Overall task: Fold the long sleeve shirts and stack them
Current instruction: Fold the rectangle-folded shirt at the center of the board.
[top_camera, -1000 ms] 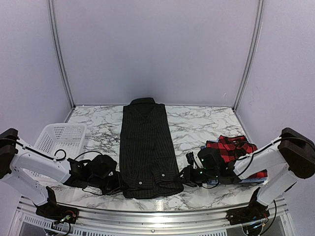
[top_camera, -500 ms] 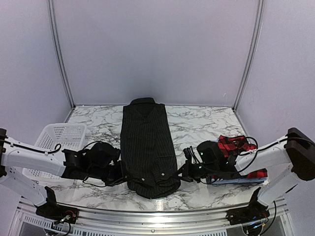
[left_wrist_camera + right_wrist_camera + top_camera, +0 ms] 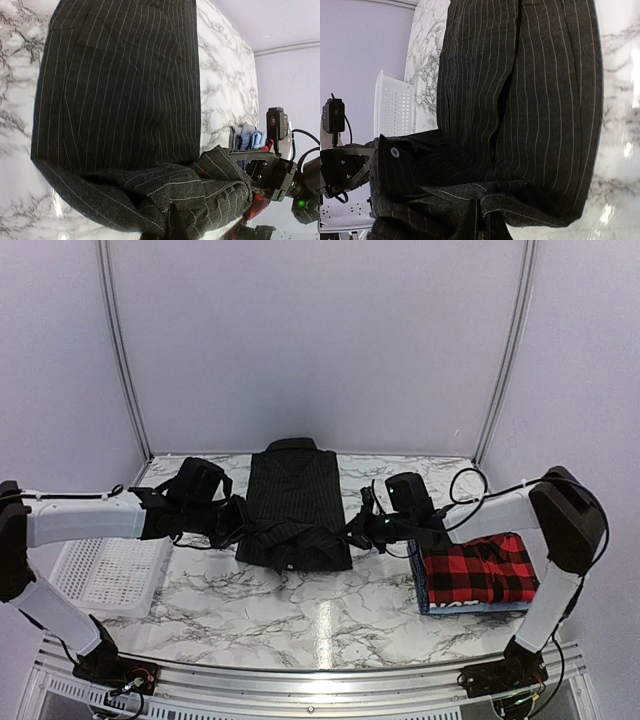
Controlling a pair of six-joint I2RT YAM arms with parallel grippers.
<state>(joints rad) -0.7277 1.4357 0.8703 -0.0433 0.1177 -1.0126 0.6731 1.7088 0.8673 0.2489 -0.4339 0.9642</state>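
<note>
Marble tabletop (image 3: 300, 612), black shirt (image 3: 295, 498) between jaws

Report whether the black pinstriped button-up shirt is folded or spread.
Half folded: the black pinstriped shirt has its hem doubled over its middle, held by left gripper and right gripper.

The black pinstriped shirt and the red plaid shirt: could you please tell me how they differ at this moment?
The black pinstriped shirt lies mid-table, its near hem pinched by the left claw and right claw; the red plaid shirt sits at the right, untouched. The black one is only partly folded; the plaid one is a compact rectangle atop a blue shirt. Both are cloth shirts on the marble table.
</note>
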